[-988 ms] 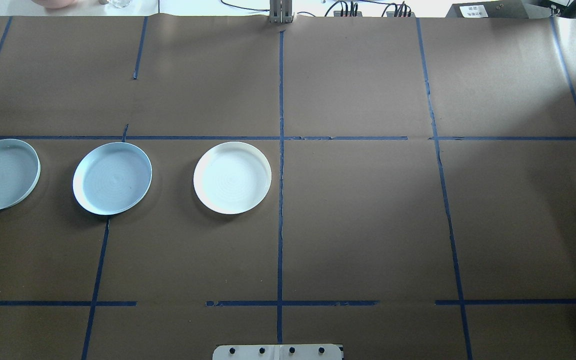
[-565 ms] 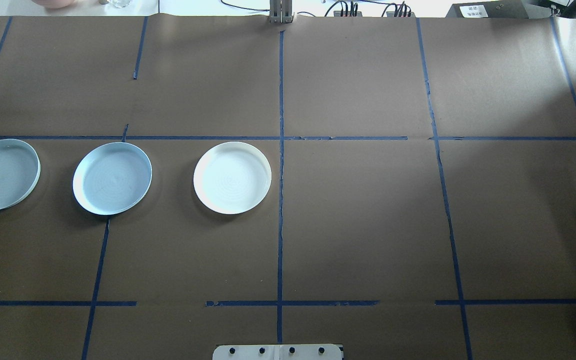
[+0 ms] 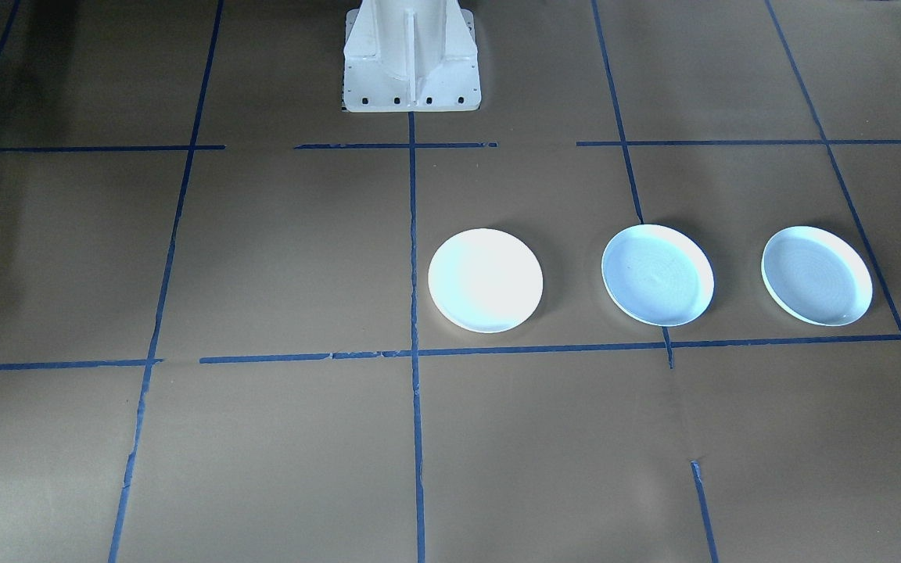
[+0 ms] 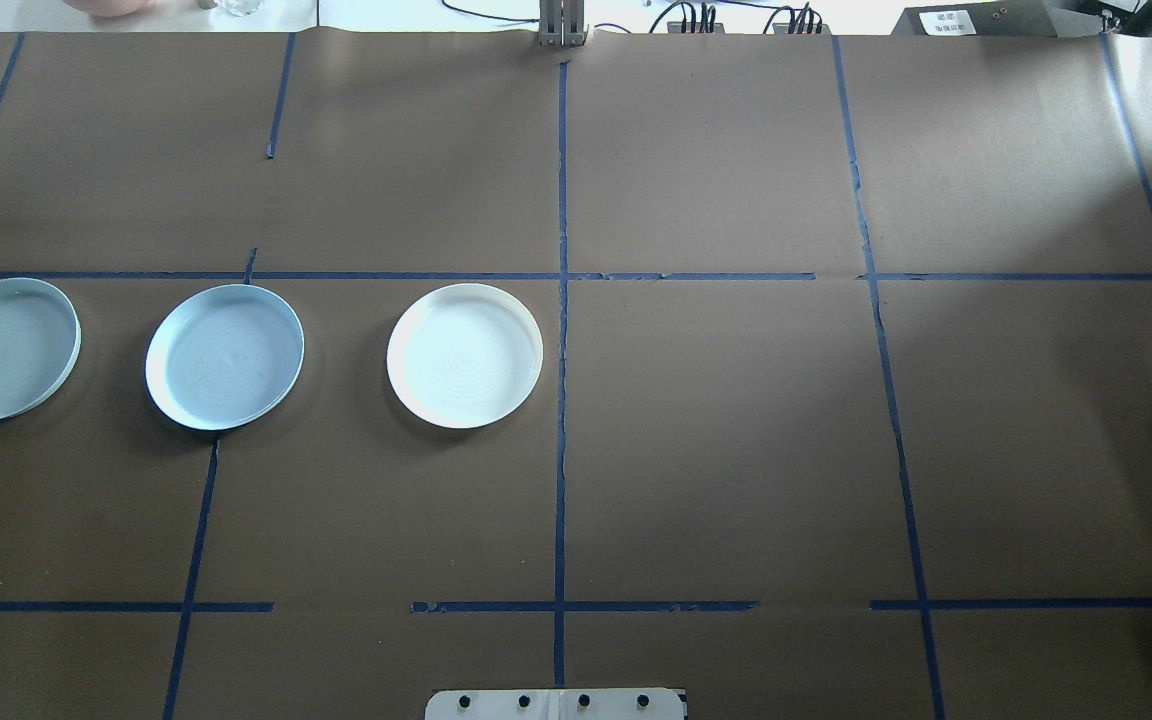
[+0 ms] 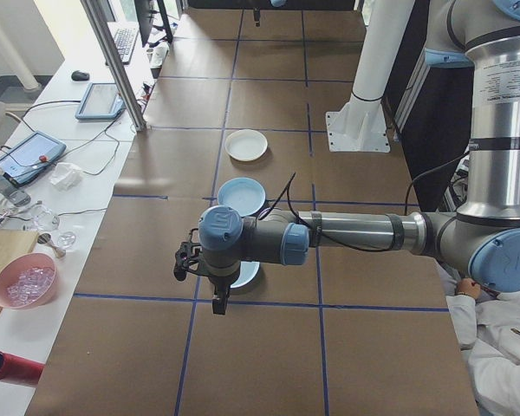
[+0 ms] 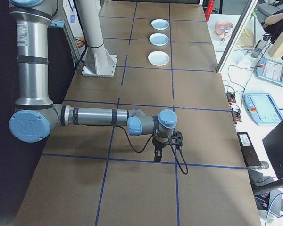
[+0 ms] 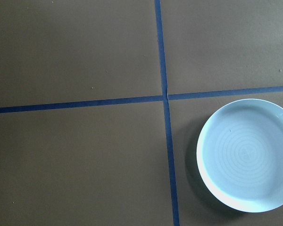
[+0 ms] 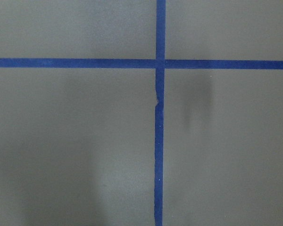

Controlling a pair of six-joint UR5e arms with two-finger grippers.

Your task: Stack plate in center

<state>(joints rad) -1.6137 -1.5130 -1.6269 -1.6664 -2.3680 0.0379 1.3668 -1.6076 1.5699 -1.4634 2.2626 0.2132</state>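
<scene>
A: Where's the round, shallow, pale white centre plate [image 4: 464, 356]?

B: On the brown-papered bench [image 4: 736, 450], beside the middle tape line, with two bluish plates [image 4: 224, 357] [image 4: 4, 348] in a row, apart, presumably awaiting stacking.

A: The jaws?

B: The left gripper [image 5: 217, 301] and right gripper [image 6: 157, 154] show only side-on; I cannot tell their opening.

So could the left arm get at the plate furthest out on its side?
Probably yes: the left gripper hangs just to the outer side of the outermost plate, nothing lies on it, and the next plate sits clear of it.
</scene>
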